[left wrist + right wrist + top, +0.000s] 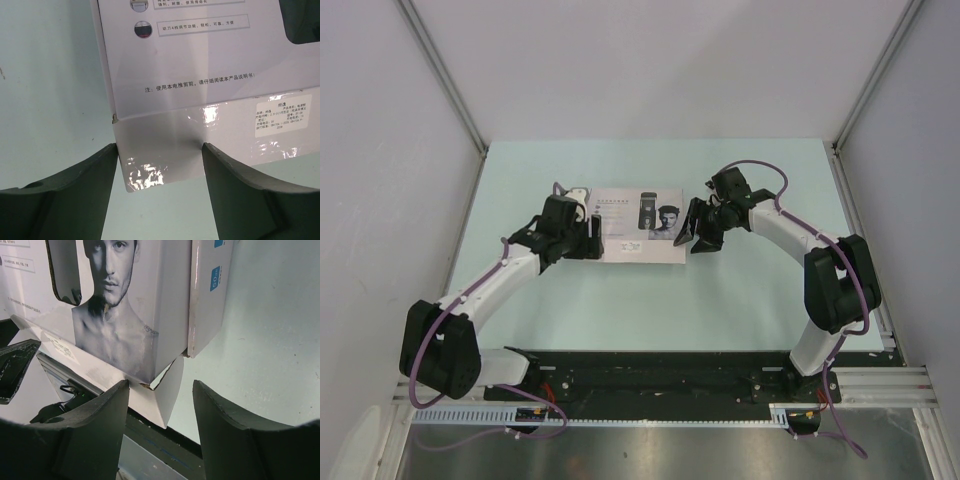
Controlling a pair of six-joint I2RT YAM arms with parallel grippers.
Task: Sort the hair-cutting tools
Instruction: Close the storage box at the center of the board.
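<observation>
The hair-cutting tools themselves are out of view. A flat white box [640,226] with a printed lid lies mid-table between both arms. My left gripper [590,238] is at its left end. In the left wrist view the fingers stand apart, open [160,147], with the box's glossy end flap [165,135] between them; its corner touches the left finger [100,170]. My right gripper [703,240] is at the right end, open [160,382], around a loose corner flap [170,390] of the box [135,305].
Pale green table surface [740,300] surrounds the box. White walls with metal posts [440,70] close off the left, back and right. A black mounting rail [650,375] with cables runs along the near edge by the arm bases.
</observation>
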